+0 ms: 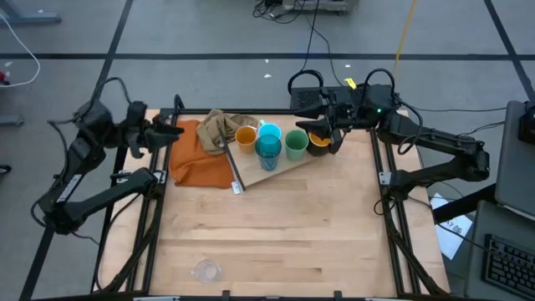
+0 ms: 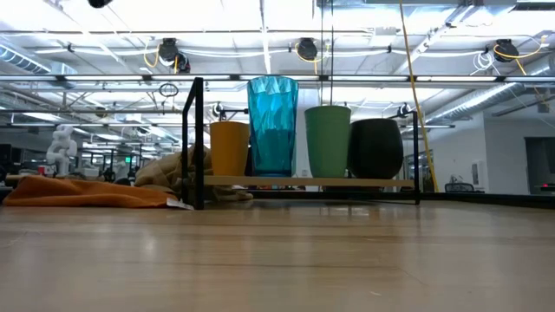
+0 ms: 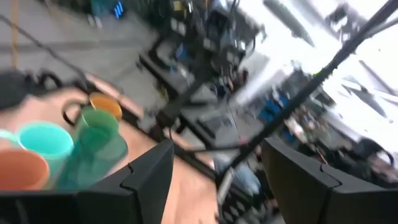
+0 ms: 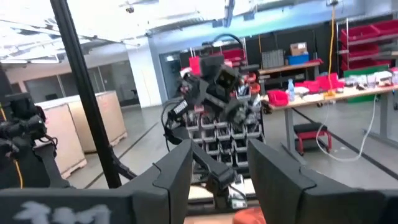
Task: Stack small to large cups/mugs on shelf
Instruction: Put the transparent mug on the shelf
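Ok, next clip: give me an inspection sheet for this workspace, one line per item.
Surface: light wooden table, mostly bare toward the front.
Job's things: on the shelf, in a row, orange cup, teal tumbler, green cup, black mug; light-blue mug behind the tumbler; clear glass alone near the table's front edge.
Clutter: orange cloth with a tan cloth bunched on it, left of the shelf.
Grippers: left gripper open, above the orange cloth; right gripper open, empty, over the black mug's end.
Cables: black leads on the floor behind the table, yellow lead hanging from above.
Surroundings: workshop benches, racks, ceiling lights; no person seen.
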